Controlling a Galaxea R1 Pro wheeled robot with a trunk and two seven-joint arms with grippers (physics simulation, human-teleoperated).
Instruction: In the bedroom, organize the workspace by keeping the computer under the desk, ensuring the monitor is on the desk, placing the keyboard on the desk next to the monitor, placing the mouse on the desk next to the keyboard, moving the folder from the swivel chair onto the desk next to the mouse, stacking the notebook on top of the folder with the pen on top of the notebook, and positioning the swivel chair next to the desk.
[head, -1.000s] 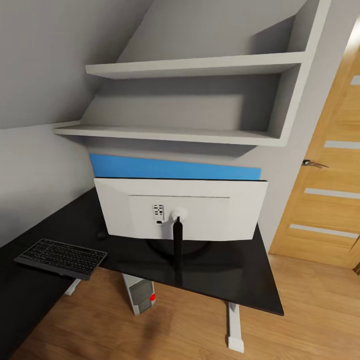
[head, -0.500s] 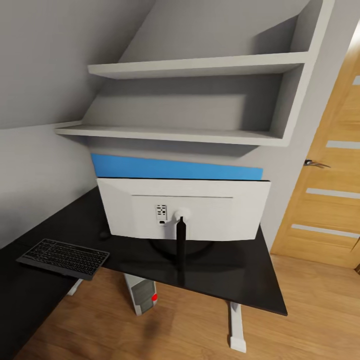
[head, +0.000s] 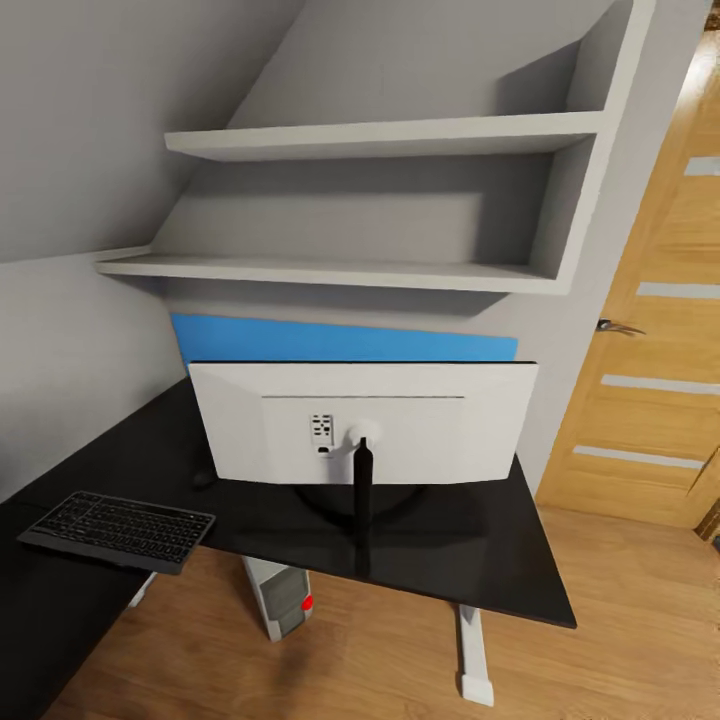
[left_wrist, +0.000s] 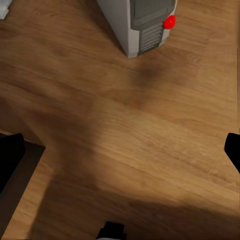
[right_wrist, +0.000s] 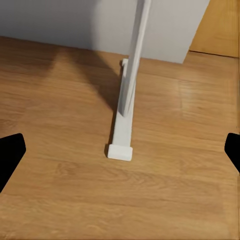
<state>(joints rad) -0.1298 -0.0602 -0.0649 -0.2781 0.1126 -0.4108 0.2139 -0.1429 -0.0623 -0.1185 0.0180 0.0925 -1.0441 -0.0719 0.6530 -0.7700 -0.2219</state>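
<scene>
Desk (head: 480, 560): monitor (head: 365, 420) upright on top, white back showing; keyboard (head: 118, 530) alongside. Computer (head: 280, 600) beneath on floor. Left gripper (left_wrist: 120, 150), right gripper (right_wrist: 120, 150): spread wide, empty, over floorboards. Step judged: surveying desk; next, fetching folder.

Monitor (head: 365, 420) is showing a white back on a black stand. Desk (head: 470, 545) is presenting glossy black, its leg (right_wrist: 125, 107) white. Keyboard (head: 118, 530) is showing black with grey keys. Computer (left_wrist: 142, 25) is showing white, with a grey front and red spot. Floor (left_wrist: 125, 135) is displaying brown wood grain. Wall panel (head: 340, 340) is showing bright blue.
</scene>
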